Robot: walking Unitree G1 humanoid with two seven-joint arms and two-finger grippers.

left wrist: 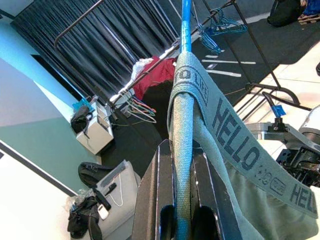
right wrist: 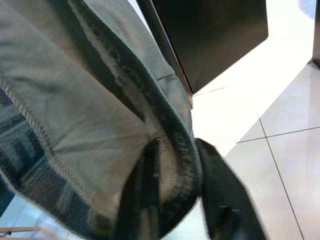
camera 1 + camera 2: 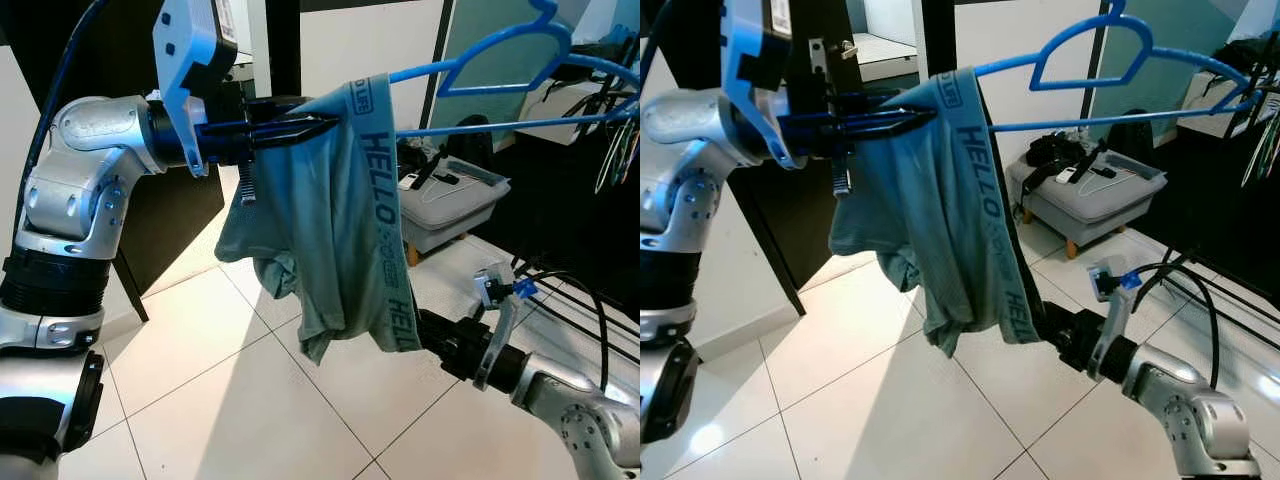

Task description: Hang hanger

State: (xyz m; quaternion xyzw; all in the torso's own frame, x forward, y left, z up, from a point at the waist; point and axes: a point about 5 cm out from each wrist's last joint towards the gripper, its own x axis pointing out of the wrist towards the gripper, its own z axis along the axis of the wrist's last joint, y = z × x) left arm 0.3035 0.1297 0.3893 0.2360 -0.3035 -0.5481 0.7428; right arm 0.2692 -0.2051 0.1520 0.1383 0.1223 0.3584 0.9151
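A blue plastic hanger (image 3: 500,60) is held out level at head height. My left gripper (image 3: 318,126) is shut on its left end, where grey-green underwear (image 3: 345,220) with a "HELLO" waistband (image 3: 378,180) drapes over the arm. In the left wrist view the two black fingers (image 1: 150,200) clamp the cloth-covered hanger bar (image 1: 183,150). Lower down, my right gripper (image 3: 418,330) is shut on the hanging waistband's bottom edge. The right wrist view has the cloth (image 2: 100,115) pinched between its fingers (image 2: 220,200).
A clothes rack with several hangers (image 3: 620,140) stands at the far right. A grey stool (image 3: 455,205) carrying a bag and small items sits behind the garment. A dark door (image 3: 180,215) rises at the left. White tile floor (image 3: 250,400) lies below.
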